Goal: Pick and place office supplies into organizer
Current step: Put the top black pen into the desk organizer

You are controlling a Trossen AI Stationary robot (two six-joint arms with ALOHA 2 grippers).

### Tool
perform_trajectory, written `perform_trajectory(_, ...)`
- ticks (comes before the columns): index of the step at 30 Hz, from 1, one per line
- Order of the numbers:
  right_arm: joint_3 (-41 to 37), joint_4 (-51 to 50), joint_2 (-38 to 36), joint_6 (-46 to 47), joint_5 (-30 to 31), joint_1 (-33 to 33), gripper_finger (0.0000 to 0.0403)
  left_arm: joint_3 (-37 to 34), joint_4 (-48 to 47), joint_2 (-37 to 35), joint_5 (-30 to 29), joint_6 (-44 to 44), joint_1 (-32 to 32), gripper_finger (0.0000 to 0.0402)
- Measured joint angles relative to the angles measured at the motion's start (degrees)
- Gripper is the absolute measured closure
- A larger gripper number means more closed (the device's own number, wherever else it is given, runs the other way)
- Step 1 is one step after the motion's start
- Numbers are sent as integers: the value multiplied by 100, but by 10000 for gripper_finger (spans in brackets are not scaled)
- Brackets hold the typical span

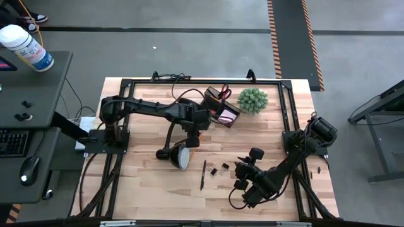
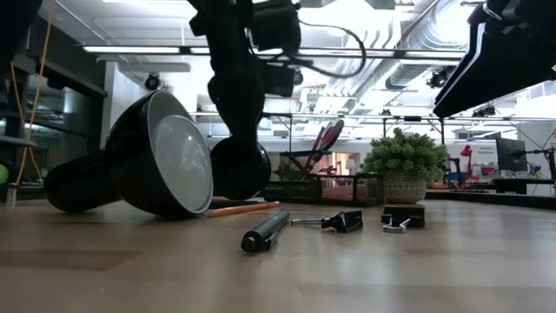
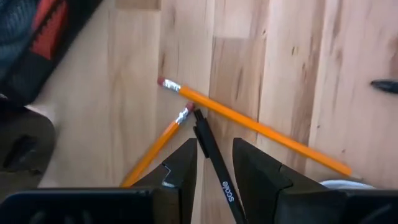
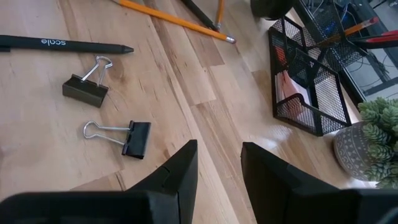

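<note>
Left wrist view: a black pen [image 3: 214, 163] is framed between the parted fingers of the left gripper [image 3: 214, 171], beside two pencils [image 3: 255, 127] on the table [image 3: 298, 74]. The right gripper [image 4: 219, 168] is held spread over bare wood, near two binder clips [image 4: 118, 134], with the mesh organizer [image 4: 308, 93] farther off.

Pencils [image 3: 261, 129] yellow-orange with pink erasers, pen [image 4: 62, 44] black with white lettering, clips [image 4: 135, 138] black with silver loops, organizer [image 4: 308, 87] black mesh, plant [image 1: 252, 99] green, table [image 1: 151, 183] light wood.
</note>
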Motion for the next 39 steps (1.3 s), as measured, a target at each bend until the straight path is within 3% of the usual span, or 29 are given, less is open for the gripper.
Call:
perform_trajectory(7, 0, 0, 0, -47, 11, 0, 289, 6, -10, 211, -19, -189, 0, 309)
perform_trajectory(11, 0, 0, 0, -47, 12, 0, 289, 6, 36, 211, -340, -329, 0, 309)
perform_trajectory(24, -2, 68, 2, -49, 273, -4, 289, 2, 24, 596, -176, -573, -11, 309)
perform_trajectory(31, -181, 627, 2, -207, 767, 2, 289, 2, 47, 653, -189, -613, -7, 309)
perform_trajectory(39, -873, 1888, 2, -264, 814, -11, 289, 2, 47, 653, -232, -723, 0, 309)
